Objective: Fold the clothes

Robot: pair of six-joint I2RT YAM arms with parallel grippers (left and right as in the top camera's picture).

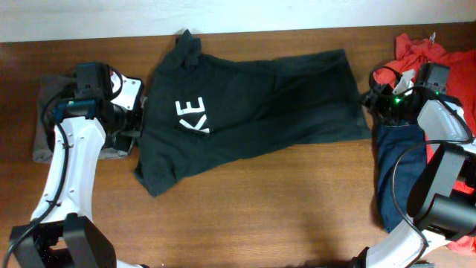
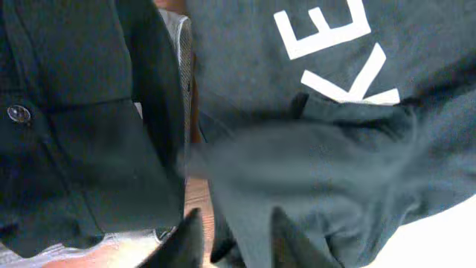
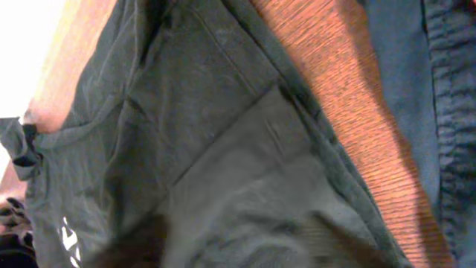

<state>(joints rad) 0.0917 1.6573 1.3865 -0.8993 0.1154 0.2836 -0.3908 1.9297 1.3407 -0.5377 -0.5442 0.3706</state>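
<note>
The clothes lie on the wooden table. The large dark green-black T-shirt (image 1: 253, 104) with white "KE" letters (image 1: 192, 115) is spread across the middle, its cloth rumpled. My left gripper (image 1: 136, 123) is at the shirt's left edge. In the left wrist view its fingers (image 2: 238, 242) stand apart, with a fold of the shirt (image 2: 327, 164) loose between them and a strip of table showing beside it. My right gripper (image 1: 370, 100) is at the shirt's right edge. In the right wrist view it (image 3: 234, 242) is blurred and wide open over the shirt cloth (image 3: 223, 149).
A grey garment (image 1: 44, 112) lies under the left arm, and on top of it a black buttoned one (image 2: 67, 149). A red garment (image 1: 424, 48) and a navy one (image 1: 394, 171) are piled at the right edge. Bare wood (image 1: 268, 208) runs along the front.
</note>
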